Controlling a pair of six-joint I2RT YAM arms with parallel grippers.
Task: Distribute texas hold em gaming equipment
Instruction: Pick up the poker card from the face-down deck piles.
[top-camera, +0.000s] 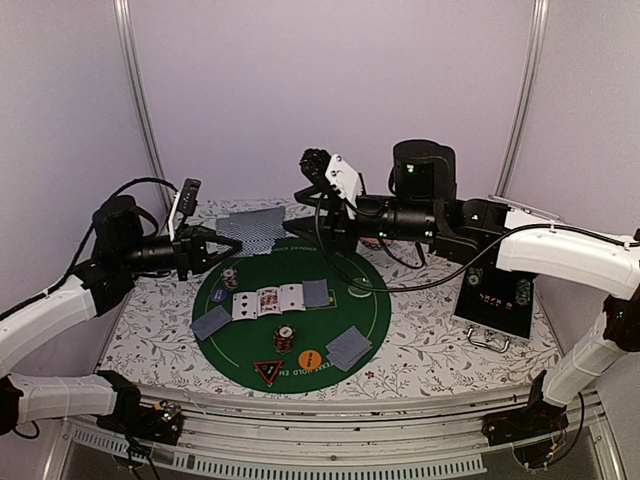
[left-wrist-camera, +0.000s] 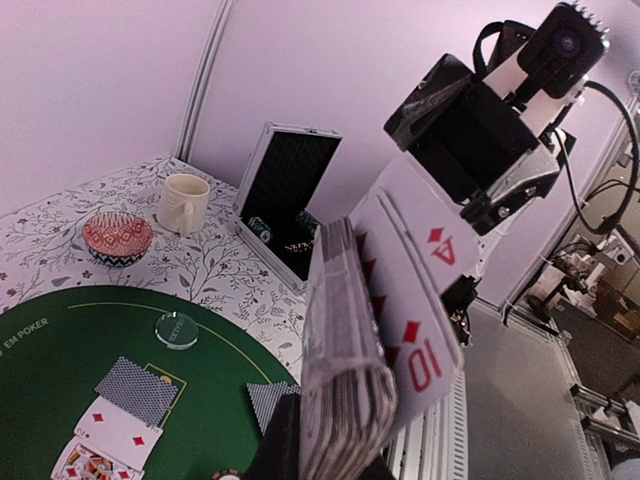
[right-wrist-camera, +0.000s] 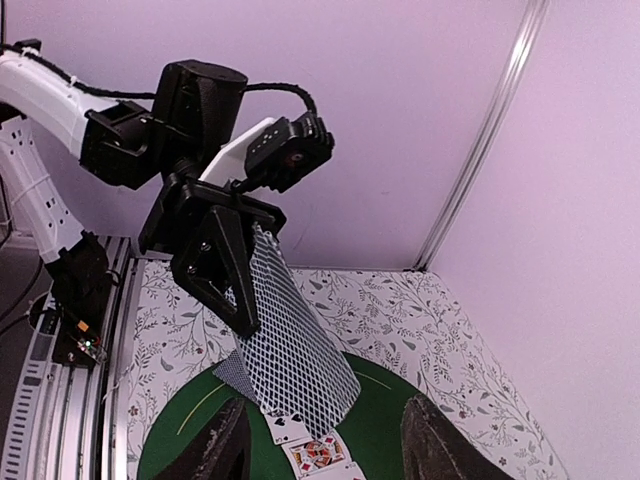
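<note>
My left gripper is shut on a deck of grey-blue-backed playing cards, held on edge above the far side of the green mat. In the left wrist view the deck fans out, showing a ten and an ace of diamonds. My right gripper faces it, open; the cards' free end reaches between its spread fingers without being clamped. On the mat lie face-up cards, face-down pairs, chip stacks, an orange button and a triangular marker.
An open black case lies on the floral cloth at the right. A cream mug and a pink-patterned bowl stand at the back right, hidden under the right arm in the top view. A pale-green button lies on the mat.
</note>
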